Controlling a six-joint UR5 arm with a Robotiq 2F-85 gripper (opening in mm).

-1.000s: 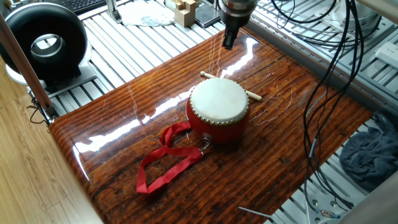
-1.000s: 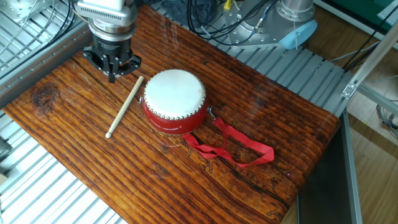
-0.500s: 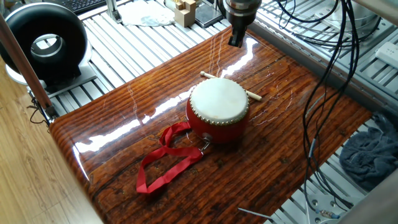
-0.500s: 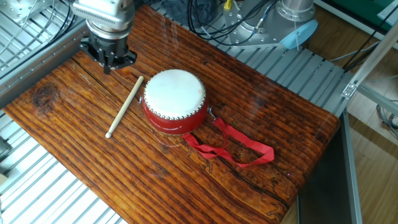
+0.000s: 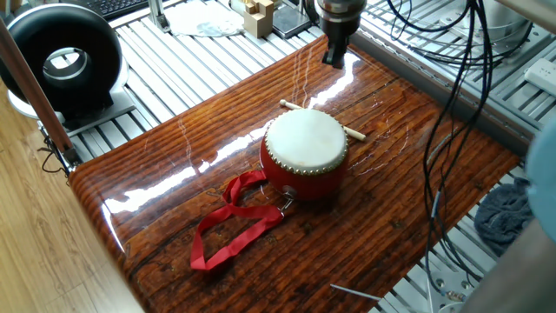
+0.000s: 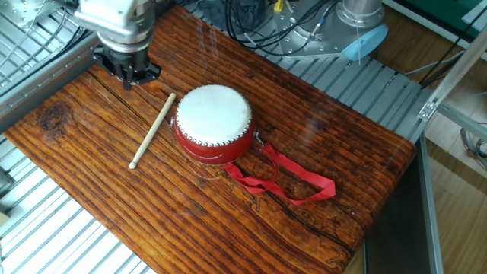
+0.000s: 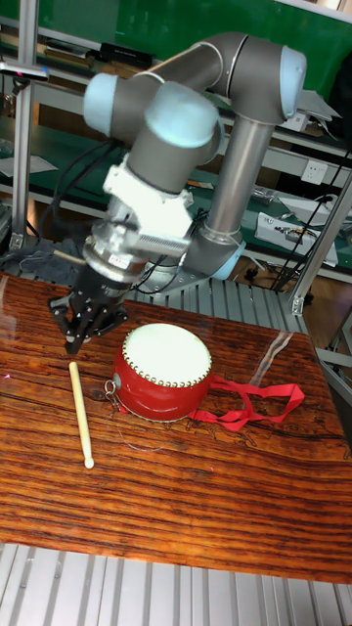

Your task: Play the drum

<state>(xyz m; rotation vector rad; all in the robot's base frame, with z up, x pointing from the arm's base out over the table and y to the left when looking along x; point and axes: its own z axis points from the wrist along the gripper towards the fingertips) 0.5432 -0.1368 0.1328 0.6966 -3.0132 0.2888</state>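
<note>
Tool (image 6: pixel 126 76) poised above the surface (image 6: pixel 319 137) near the thick end of the stick (image 6: pixel 151 131), fingers drawn together, holding nothing, drum (image 6: pixel 214 123) upright just beside the stick, apart from the tool, red ribbon (image 6: pixel 285 179) trailing from the drum's far side

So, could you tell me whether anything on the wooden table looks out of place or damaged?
Nothing looks damaged or spilled. The small red drum with the cream-white skin stands upright, its red ribbon strap trails loosely, and the thin pale wooden stick lies flat beside it, ungrasped; the pincer is above the table top.
</note>
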